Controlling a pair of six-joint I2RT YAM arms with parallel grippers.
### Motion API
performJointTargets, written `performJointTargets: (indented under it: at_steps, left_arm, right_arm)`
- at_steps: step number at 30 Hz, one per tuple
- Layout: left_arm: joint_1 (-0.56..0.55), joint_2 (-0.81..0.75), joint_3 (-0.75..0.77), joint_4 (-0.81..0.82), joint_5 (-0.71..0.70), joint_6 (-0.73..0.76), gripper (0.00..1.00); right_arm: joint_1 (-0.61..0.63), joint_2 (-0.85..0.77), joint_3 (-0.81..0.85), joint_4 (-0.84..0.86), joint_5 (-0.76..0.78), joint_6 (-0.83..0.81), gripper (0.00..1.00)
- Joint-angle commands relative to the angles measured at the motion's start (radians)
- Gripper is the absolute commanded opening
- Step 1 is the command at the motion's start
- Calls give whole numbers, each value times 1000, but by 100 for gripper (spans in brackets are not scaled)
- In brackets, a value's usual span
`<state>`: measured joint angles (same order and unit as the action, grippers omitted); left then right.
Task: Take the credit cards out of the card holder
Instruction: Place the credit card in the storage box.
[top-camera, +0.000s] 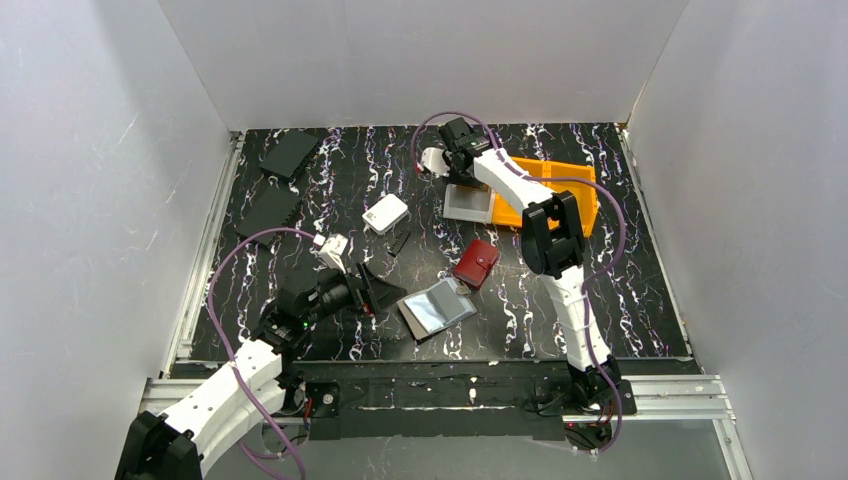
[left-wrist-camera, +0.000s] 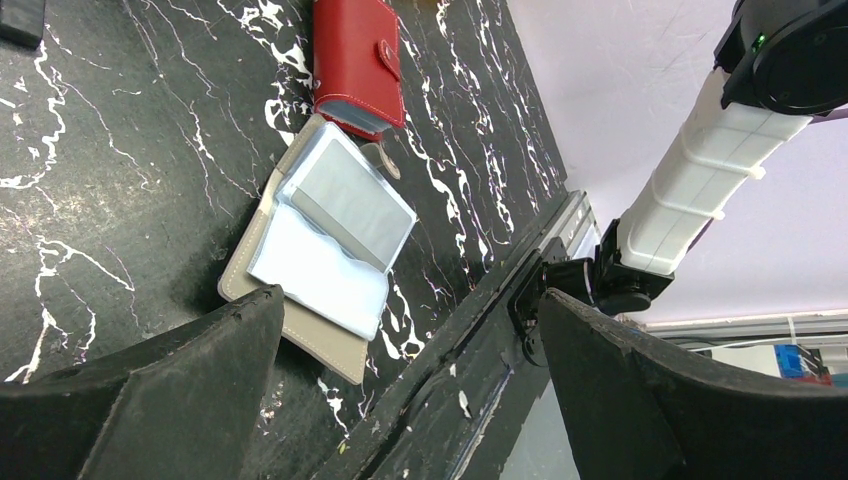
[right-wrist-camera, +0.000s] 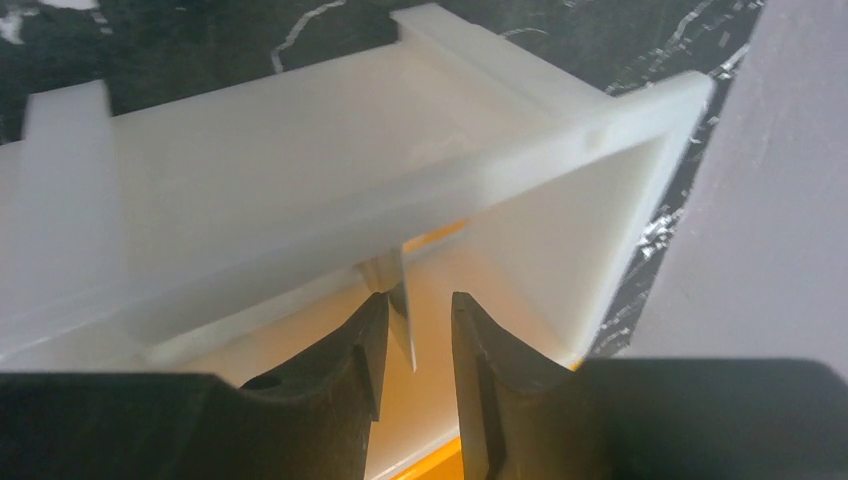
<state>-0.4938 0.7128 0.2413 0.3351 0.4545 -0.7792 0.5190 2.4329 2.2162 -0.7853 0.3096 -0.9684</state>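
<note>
Mid-task: the right claw (right-wrist-camera: 420, 310), jaws slightly parted around a thin pale credit card (right-wrist-camera: 403, 312), hangs over the white tray (top-camera: 470, 207) at 12 o'clock. The card holder (top-camera: 437, 308) lies open at 6 o'clock beside the wide-spread left claw (top-camera: 382, 290). Whether it holds more cards cannot be told.

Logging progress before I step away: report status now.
Left gripper open, above card holder lying open. Right gripper open, pale card between jaws over white tray. Red wallet abuts holder.
</note>
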Motion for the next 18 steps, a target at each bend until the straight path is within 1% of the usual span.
performJointTargets:
  at_steps: [1,7,12,15,18]
  left_arm:
    - [4,-2,27,-7,12,-4,98]
    - [4,-2,30,-7,13,-6,98]
    - [4,2,34,-7,15,-12,98]
    - [4,11,35,-5,10,-36,98]
    - [4,46,38,1,-3,-91,98]
  right_arm:
    - [-2,-5,43,92,103,23,39]
    - [-7,-40,47,118,129,40,40]
    - [-6,-102,38,93,95,64,40]
    - [-5,-171,5,65,30,106,40]
    - [-5,-279,-62,38,-67,158,40]
